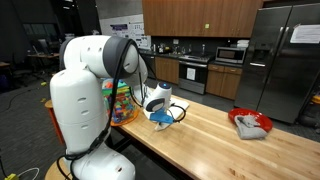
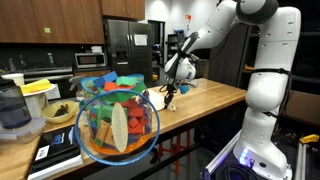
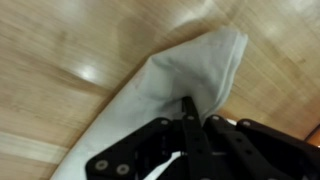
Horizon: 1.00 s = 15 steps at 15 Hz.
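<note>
In the wrist view a white cloth (image 3: 190,65) lies on the wooden table (image 3: 60,50), bunched into a point. My gripper (image 3: 192,108) is down on it, its black fingers drawn together and pinching a fold of the cloth. In both exterior views the gripper (image 1: 159,113) (image 2: 169,95) is low over the wooden counter, near its edge. Something small and blue (image 1: 161,123) is on the gripper itself. The pinch itself is small and blurry in the exterior views.
A clear container of colourful blocks (image 2: 118,125) (image 1: 121,103) stands at one end of the counter (image 1: 200,135) and also shows behind the arm. A red bowl holding a grey rag (image 1: 250,124) sits at the other end. Kitchen cabinets and a refrigerator (image 1: 285,60) stand behind.
</note>
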Available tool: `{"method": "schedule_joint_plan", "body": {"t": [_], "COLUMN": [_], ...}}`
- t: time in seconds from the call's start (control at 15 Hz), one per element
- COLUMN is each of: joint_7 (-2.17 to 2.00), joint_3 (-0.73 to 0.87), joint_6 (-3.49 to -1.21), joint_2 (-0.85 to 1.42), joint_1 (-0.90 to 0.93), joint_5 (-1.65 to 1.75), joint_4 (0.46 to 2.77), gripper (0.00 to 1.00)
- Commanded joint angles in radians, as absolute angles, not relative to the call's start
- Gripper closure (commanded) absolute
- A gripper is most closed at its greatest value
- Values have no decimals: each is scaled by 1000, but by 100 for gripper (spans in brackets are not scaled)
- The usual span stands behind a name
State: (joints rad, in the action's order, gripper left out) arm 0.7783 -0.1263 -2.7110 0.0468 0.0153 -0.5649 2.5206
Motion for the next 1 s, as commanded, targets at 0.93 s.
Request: {"method": "schedule_joint_plan", "body": {"t": [0.93], "joint_7": [1070], "joint_3": [113], "joint_6": [-2902], "joint_2": [-2], "joint_1": [-189], "joint_5": [-865], "joint_4": [2654], "gripper": [99]}}
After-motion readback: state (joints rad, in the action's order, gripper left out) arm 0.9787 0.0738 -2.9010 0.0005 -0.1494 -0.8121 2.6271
